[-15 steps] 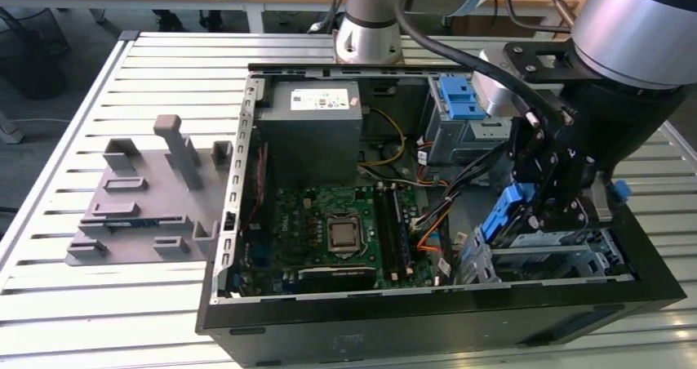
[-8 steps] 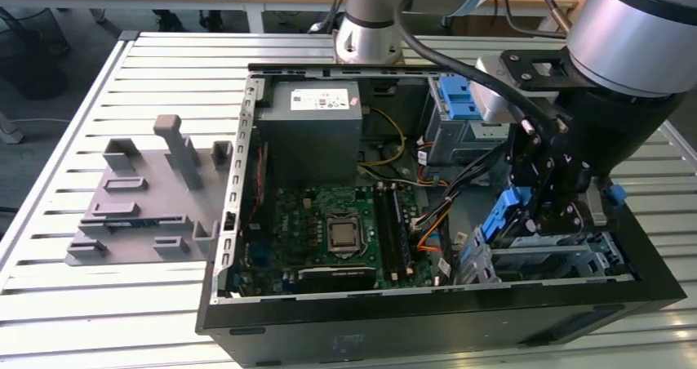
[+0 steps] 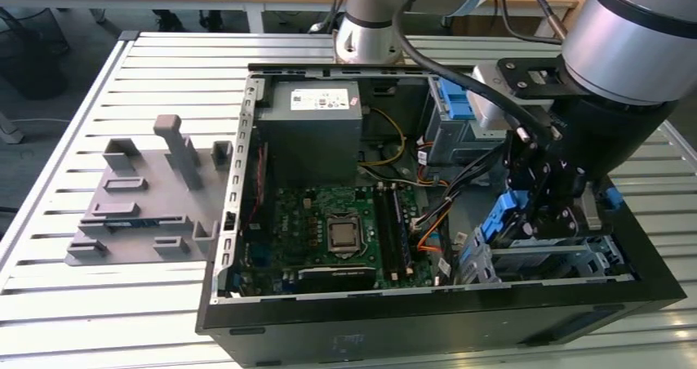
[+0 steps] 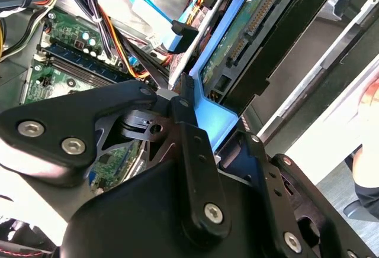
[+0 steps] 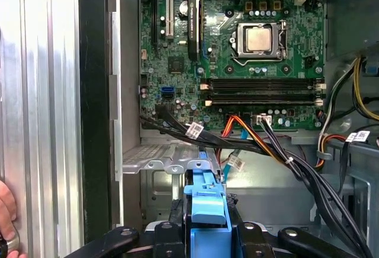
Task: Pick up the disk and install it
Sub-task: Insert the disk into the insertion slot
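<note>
The gripper [image 3: 541,222] has its jaws shut on the disk [image 5: 204,202], held on edge above the drive cage [image 3: 561,259] at the exterior view's right, near corner of the case — any tilt could jam its blue frame on the cage wall or snag the cables [image 5: 273,150] close by.

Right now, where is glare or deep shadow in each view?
Exterior view: daylight glares off the table slats, while the case front is dark. First wrist view: the table shines white. Second wrist view: the disk has its blue frame washed pale.
</note>
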`<state>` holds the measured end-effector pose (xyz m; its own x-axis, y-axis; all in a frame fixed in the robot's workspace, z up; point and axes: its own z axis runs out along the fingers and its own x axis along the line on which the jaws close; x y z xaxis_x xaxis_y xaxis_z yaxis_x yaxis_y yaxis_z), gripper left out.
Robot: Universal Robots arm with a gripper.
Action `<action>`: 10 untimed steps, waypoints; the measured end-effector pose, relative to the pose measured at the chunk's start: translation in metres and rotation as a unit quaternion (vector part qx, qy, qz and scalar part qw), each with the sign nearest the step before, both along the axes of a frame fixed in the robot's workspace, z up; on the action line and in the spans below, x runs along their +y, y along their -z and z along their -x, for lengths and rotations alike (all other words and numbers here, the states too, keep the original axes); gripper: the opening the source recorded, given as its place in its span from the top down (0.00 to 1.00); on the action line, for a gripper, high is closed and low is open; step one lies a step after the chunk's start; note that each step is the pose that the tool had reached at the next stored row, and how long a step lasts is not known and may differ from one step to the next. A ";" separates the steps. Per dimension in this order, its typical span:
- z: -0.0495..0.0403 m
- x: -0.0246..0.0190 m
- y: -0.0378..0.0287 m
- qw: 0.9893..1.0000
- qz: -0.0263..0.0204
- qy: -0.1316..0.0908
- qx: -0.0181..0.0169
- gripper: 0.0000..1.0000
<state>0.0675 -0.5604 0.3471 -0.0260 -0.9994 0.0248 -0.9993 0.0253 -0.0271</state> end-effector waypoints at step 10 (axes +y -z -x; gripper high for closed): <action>0.0000 0.0000 0.0053 1.000 0.000 0.000 0.000 0.64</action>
<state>0.0675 -0.5604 0.3418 -0.0260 -0.9994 0.0249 -0.9993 0.0253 -0.0271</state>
